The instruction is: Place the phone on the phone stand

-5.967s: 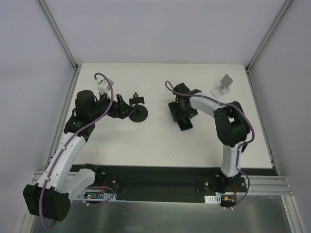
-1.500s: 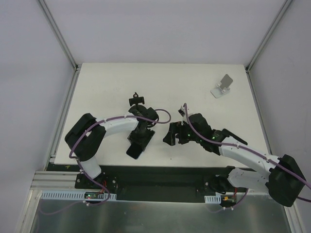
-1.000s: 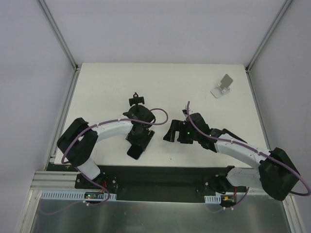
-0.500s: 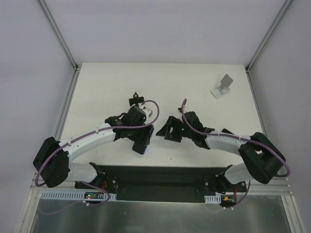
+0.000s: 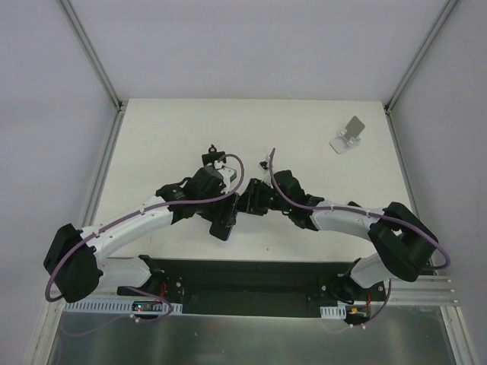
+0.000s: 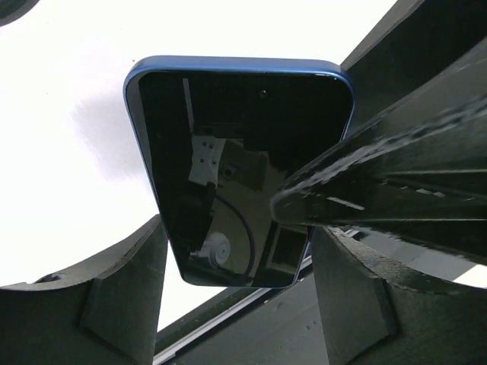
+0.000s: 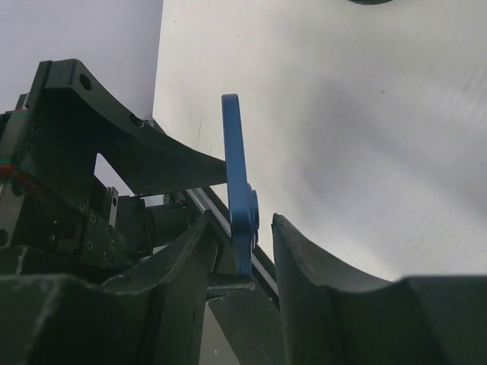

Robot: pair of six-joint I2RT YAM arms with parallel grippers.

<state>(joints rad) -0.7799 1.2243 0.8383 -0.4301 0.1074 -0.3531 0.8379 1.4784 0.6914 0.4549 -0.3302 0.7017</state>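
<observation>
The phone [image 5: 222, 226], black with a blue rim, hangs above the table's near middle. My left gripper [image 5: 220, 215] is shut on it across its width. In the left wrist view the phone [image 6: 236, 175] fills the space between my fingers [image 6: 106, 304], and a right finger crosses its right side. My right gripper [image 5: 243, 202] has come in from the right. The phone [image 7: 234, 167] stands edge-on between its jaws, and a gap shows at the right finger [image 7: 319, 289]. The phone stand [image 5: 214, 157] rises just behind my left wrist, its base hidden.
A small silver folded-metal stand [image 5: 348, 135] sits at the back right of the white table [image 5: 319, 167]. The black strip [image 5: 251, 274] with the arm bases runs along the near edge. Grey walls close in the sides.
My right gripper has slid left to the phone, and its jaws have narrowed around it. The left gripper has hardly moved, still holding the phone.
</observation>
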